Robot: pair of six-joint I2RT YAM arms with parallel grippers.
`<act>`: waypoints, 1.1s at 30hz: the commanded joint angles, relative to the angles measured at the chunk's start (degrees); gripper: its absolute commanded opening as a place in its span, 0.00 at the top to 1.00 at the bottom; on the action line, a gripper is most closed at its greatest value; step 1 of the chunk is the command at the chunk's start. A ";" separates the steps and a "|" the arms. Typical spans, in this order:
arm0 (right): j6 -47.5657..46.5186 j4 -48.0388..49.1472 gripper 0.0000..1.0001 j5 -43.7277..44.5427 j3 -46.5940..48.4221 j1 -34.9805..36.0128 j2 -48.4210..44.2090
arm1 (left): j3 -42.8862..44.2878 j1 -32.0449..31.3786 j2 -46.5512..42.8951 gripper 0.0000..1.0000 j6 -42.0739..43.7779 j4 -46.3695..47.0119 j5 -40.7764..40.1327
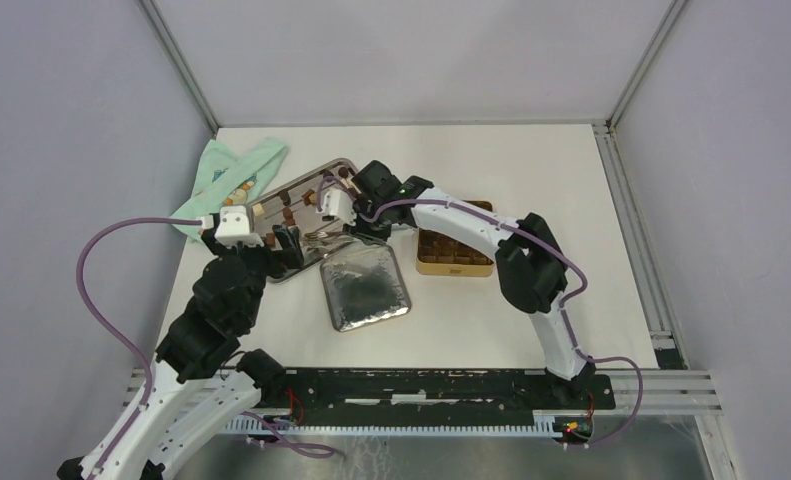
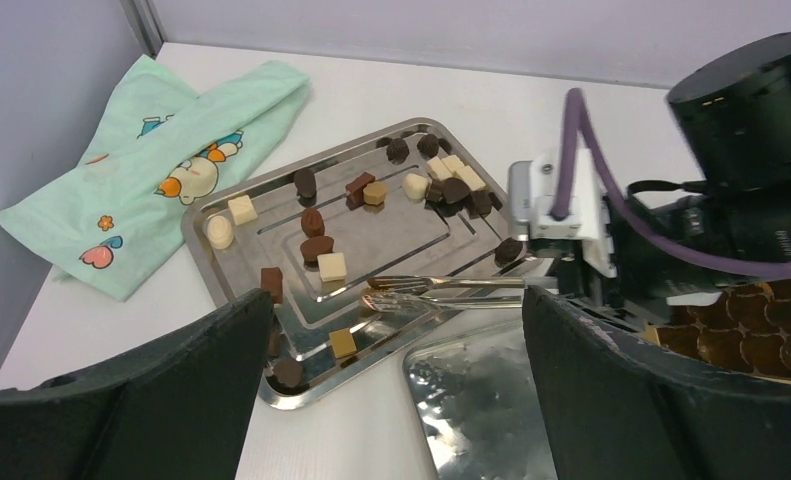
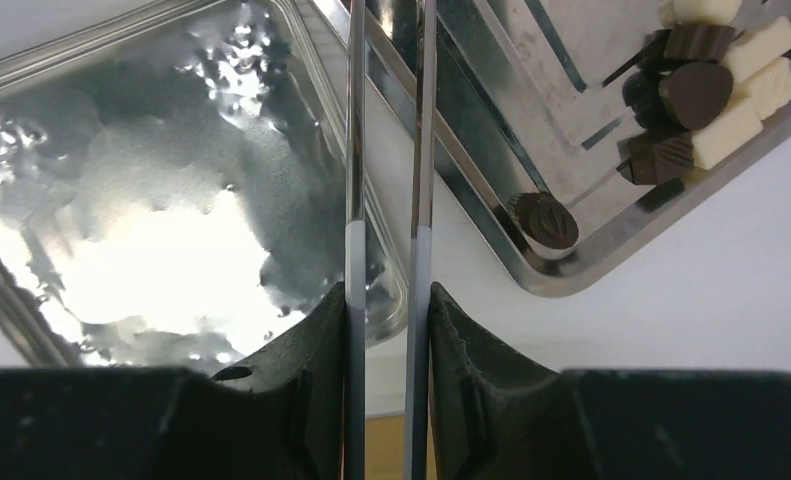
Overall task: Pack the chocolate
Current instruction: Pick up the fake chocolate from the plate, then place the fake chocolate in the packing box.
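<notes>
Pale grey walls are enclosing a white counter (image 1: pixel 531 160). A steel tray (image 2: pixel 391 240) is lying askew toward the counter's far-left part. It is carrying the chocolate (image 2: pixel 332 266), dark, lighter brown and cream pieces that are scattered over its bed and bunching along its far-right edge. A mint-green printed cloth (image 2: pixel 171 150) is lying in the far-left corner, just beside the tray.

The right fingers (image 3: pixel 463 345) are pressing in on both arms of a pair of metal tongs (image 2: pixel 441 283) and gripping them. The tongs are reaching across the tray's near-right edge, and their tips are sitting low over the tray bed near a cream piece. Whether they are touching the steel is unclear.

The left fingers (image 2: pixel 171 390) are standing spread wide with nothing between them, hovering over the tray's near corner.

A crinkled silvery lid (image 1: pixel 366 285) is lying at the counter's middle, just beside the tray. A gold tin (image 1: pixel 455 267) with a brown compartment insert is sitting to the right of the lid.
</notes>
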 commanded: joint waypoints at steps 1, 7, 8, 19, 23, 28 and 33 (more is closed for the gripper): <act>-0.35 2.93 1.00 -2.37 -4.15 -0.73 -11.79 | -0.39 0.59 -0.44 0.01 2.15 2.12 0.39; -3.61 5.18 1.00 -9.38 -17.99 -3.88 -26.17 | -0.46 0.61 -0.55 0.02 2.22 2.15 0.31; -4.90 5.77 1.00 -10.53 -21.58 -4.64 -28.81 | -0.48 0.57 -0.62 0.02 2.29 2.17 0.31; -10.97 9.14 1.00 -21.73 -55.53 -28.13 -62.44 | -0.51 0.61 0.50 0.01 2.14 2.03 0.96; -10.81 7.88 1.00 -24.63 -61.90 -40.45 -70.10 | -0.56 0.59 1.17 0.01 2.16 1.93 0.58; -10.99 6.91 1.00 -23.88 -67.38 -47.76 -74.11 | -0.65 0.65 2.13 0.01 2.13 1.76 -0.18; -12.43 5.11 1.00 -21.23 -69.61 -48.79 -75.82 | -0.64 0.64 3.27 0.01 2.14 1.71 -0.38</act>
